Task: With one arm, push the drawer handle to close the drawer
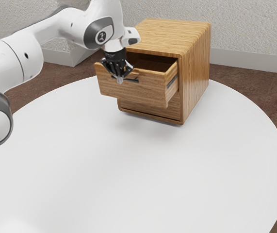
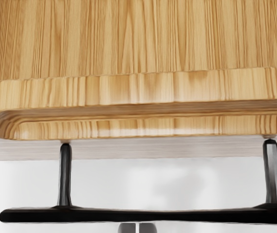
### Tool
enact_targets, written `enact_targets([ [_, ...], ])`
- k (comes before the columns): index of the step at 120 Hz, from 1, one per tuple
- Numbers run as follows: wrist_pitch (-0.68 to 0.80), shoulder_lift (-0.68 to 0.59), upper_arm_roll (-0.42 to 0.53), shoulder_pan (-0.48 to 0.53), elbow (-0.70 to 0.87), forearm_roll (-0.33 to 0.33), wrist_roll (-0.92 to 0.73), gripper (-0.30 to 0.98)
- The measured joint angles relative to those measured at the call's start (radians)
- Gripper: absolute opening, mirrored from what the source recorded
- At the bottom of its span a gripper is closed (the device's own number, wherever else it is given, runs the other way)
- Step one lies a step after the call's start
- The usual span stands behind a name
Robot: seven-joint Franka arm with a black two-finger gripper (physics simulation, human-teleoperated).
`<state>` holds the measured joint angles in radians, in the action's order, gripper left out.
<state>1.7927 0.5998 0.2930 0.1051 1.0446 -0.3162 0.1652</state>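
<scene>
In the exterior view my gripper [image 1: 120, 80] points down at the outer side of the drawer front, overlapping the black handle [image 1: 133, 80]. The upper wooden drawer [image 1: 140, 92] stands pulled out of its cabinet [image 1: 195, 68]. The wrist view looks down on the drawer's front edge [image 2: 143, 90] and the handle bar [image 2: 138, 215], held off the front by two black posts. Just outside the bar, the two grey fingertips of my gripper [image 2: 137, 228] are together, with only a thin line between them. Whether they touch the bar I cannot tell.
A lower drawer front [image 1: 150, 108] sits in the cabinet beneath the pulled-out drawer. The cabinet stands near the far edge of the round white table [image 1: 143, 170]. A pale wall rises behind it.
</scene>
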Motion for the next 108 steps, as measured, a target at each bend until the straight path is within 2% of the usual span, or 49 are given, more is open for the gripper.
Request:
enact_targets([
  [108,0.311,0.089,-0.034,-0.006,-0.043,0.0,0.002,-0.1],
])
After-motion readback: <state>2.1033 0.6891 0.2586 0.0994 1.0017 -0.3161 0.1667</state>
